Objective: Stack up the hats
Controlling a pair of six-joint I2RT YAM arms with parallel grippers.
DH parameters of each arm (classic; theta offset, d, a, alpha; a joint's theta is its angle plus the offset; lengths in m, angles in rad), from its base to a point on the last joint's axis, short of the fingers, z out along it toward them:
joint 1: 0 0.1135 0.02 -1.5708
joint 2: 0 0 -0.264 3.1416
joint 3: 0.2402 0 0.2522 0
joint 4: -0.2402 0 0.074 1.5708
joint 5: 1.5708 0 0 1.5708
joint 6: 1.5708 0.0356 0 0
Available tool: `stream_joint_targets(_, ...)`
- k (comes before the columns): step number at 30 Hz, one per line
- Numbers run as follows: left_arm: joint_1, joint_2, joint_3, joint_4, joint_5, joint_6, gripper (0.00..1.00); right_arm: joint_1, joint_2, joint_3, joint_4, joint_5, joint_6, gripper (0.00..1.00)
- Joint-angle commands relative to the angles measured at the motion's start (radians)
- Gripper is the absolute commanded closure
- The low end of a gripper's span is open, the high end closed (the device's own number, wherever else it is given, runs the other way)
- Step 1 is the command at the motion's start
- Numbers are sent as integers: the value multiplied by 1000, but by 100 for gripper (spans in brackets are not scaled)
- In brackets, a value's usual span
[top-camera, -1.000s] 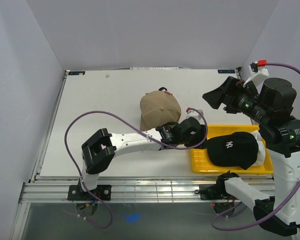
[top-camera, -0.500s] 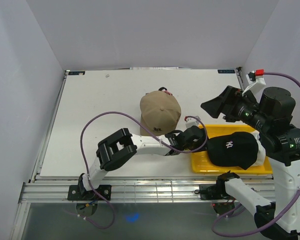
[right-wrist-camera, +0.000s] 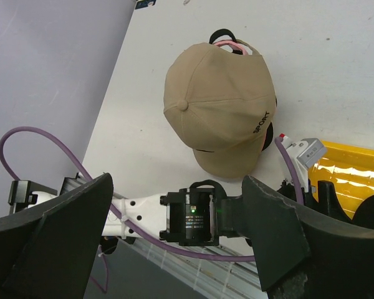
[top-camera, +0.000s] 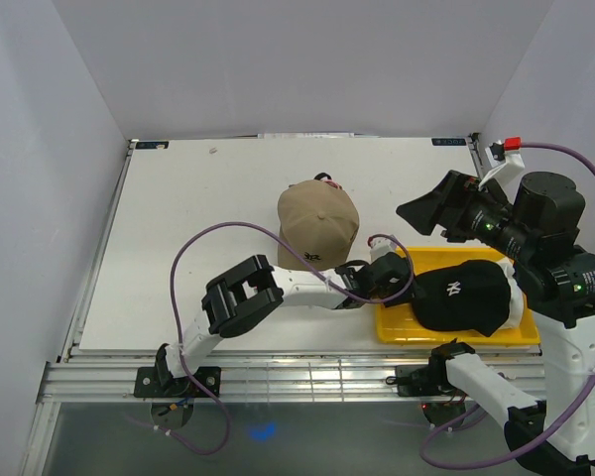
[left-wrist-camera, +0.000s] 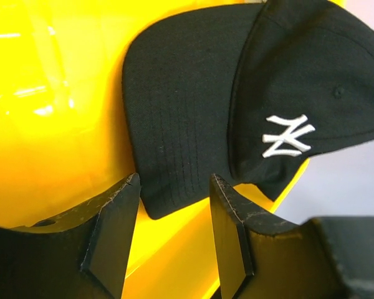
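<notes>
The step in hand looks like taking hold of the black cap [top-camera: 466, 293] so it can go onto the other pile. That cap is lying in the yellow tray [top-camera: 397, 322], brim toward the tray's left end, with a strip of white, probably the white cap [top-camera: 519, 297], showing under it at the tray's right end. The left arm is lying low and stretched across the table to the tray's left edge, forearm nearly flat. The left gripper [left-wrist-camera: 174, 187] is standing partly parted just over the tray floor, one finger on each side of the brim's tip, and neither is pressing on the fabric, so it is holding nothing. The next move calls for sliding further over the brim, pinching it, then lifting clear of the tray wall. The tan cap [right-wrist-camera: 218, 106] is sitting on the table beyond the tray's left end, a pink strap peeking out behind it. The right arm is hanging raised above the tray's far right corner, and the right gripper [right-wrist-camera: 174, 187] is spread wide and empty.
</notes>
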Motion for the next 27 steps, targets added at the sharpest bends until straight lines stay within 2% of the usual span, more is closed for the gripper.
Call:
stream_joint_targets(1,-4,5,70,-153,-39,-16,41,-5,-3,-3,30,-17,-10,11)
stream_joint_targets(9,-10,19,142,-267,-63,-44,42,-5,-5,-11,32,-18,-10,11)
stream_joint_targets(19,-10,97,224,-269,-35,-36,41,-5,-9,-15,30,-15,-13,11)
stream_joint_targets(27,-10,100,201,-200,-28,-33,41,-5,-17,-28,29,-11,-21,10)
